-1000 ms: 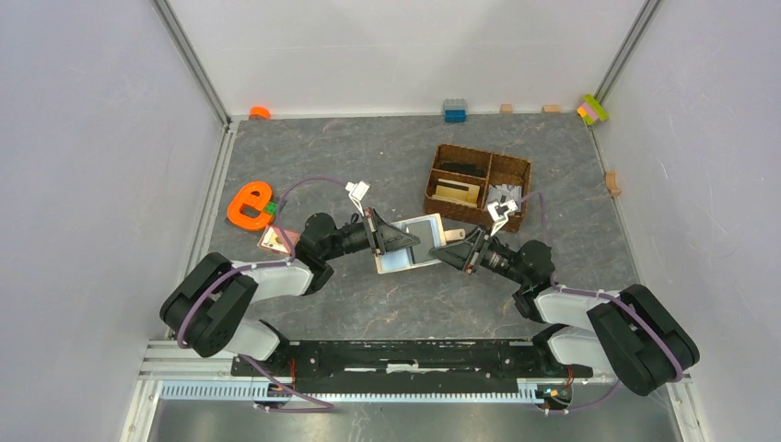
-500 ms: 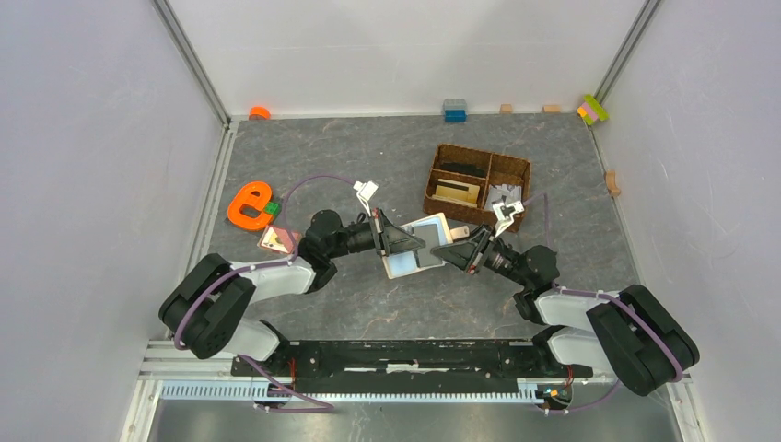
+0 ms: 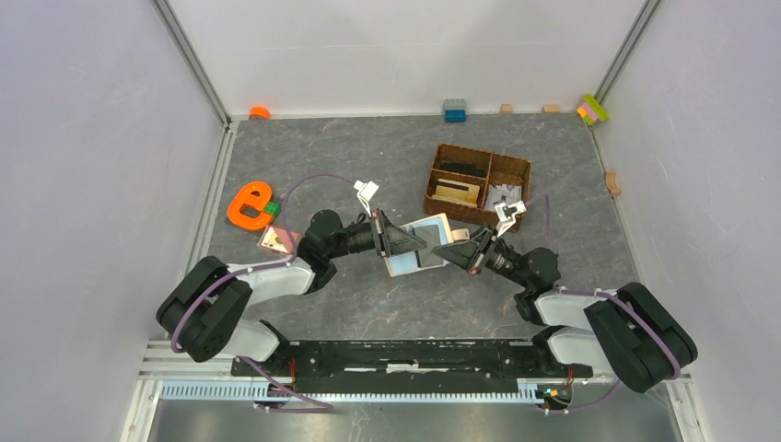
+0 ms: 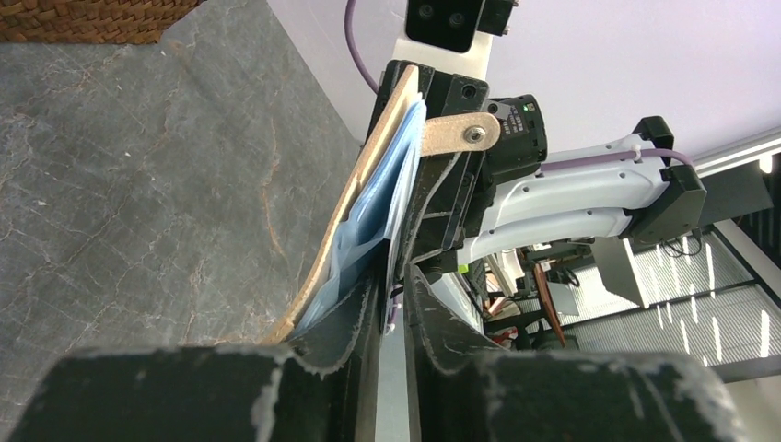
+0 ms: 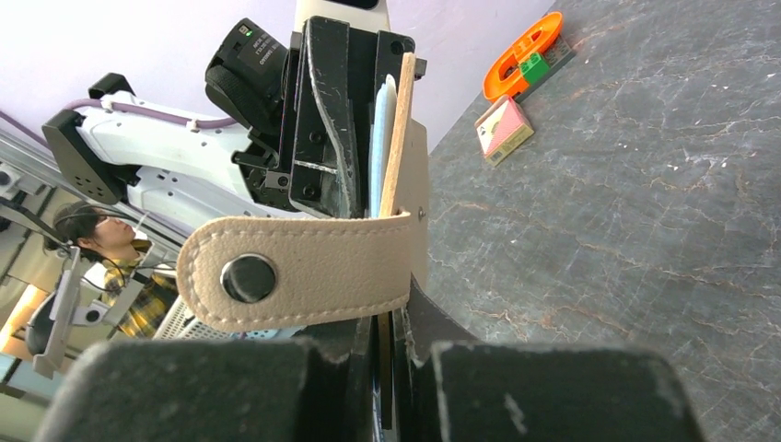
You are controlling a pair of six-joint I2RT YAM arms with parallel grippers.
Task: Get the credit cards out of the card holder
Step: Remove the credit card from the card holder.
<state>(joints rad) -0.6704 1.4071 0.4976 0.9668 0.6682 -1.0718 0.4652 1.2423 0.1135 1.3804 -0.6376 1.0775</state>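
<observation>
The beige card holder point(image 3: 419, 241) hangs open and tilted above the table's middle, held between both grippers. My left gripper point(image 3: 402, 245) is shut on a thin pale layer at its left edge. In the left wrist view that layer sits between my fingertips point(image 4: 394, 304), beside the bluish clear sleeves point(image 4: 368, 212); I cannot tell whether it is a card or a sleeve. My right gripper point(image 3: 453, 254) is shut on the holder's right edge point(image 5: 391, 331), just below the closing tab point(image 5: 295, 272). One pinkish credit card point(image 3: 275, 239) lies on the table at the left; it also shows in the right wrist view point(image 5: 503, 129).
An orange letter-shaped toy point(image 3: 249, 204) lies just behind the loose card. A brown wicker compartment basket point(image 3: 477, 184) stands behind the right gripper. Small blocks line the back wall point(image 3: 454, 110).
The card holder has kept about the same tilt, so it looks about as wide from above. The right gripper has closed on it.
</observation>
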